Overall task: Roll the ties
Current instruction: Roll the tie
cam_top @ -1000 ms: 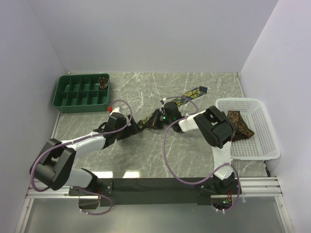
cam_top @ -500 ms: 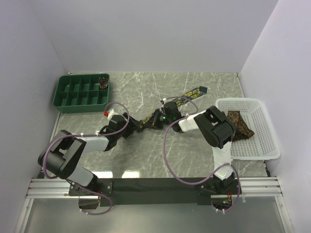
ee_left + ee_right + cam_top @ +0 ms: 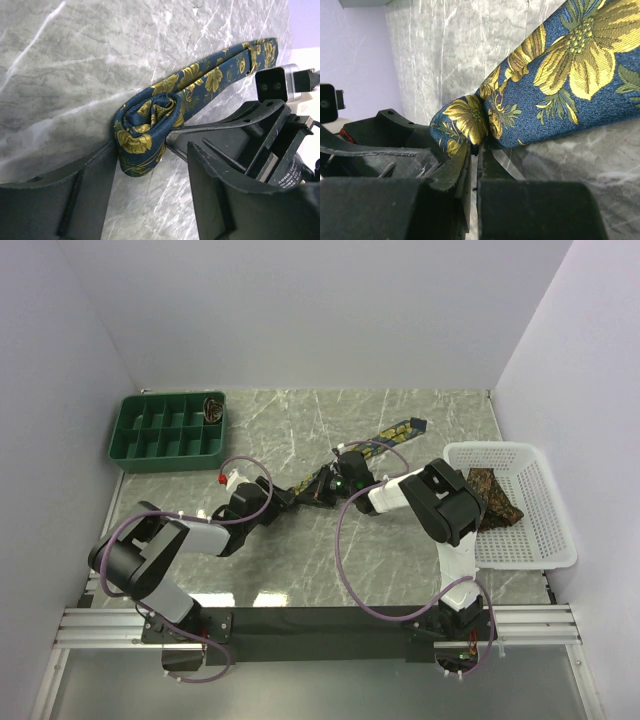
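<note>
Left gripper [image 3: 152, 165]: jaws half wide and straddling the roll. The finger at 9 o'clock [image 3: 90, 185] touches the fabric; the finger at 3 o'clock [image 3: 225, 190] stands just apart from it.
Right gripper [image 3: 475, 149]: jaws pressed tight together, tips at the roll's edge, apparently pinching a fold of cloth there.
Navy tie [image 3: 150, 125]: lies mid-table [image 3: 300, 420]. The rolled end sits between the 2 grippers, and the flat tail runs off toward 2 o'clock in the top view.
Other ties: brown ties [image 3: 492, 495] are heaped in the white basket [image 3: 545, 545] at 3 o'clock. 1 rolled piece [image 3: 213, 408] sits in the green tray [image 3: 140, 455] at 10 o'clock.
Step in hand: by my judgement, the left gripper is to take hold of the coil so that rolling can go on.
Doing it well: close squarely across the coil so both fingers meet it together. Grip firmly enough to hold the layers without crushing them. The right gripper should let go only once the left has the coil. Keep the tail straight so the edges stack evenly.
Risk: the coil springs loose or telescopes sideways.
</note>
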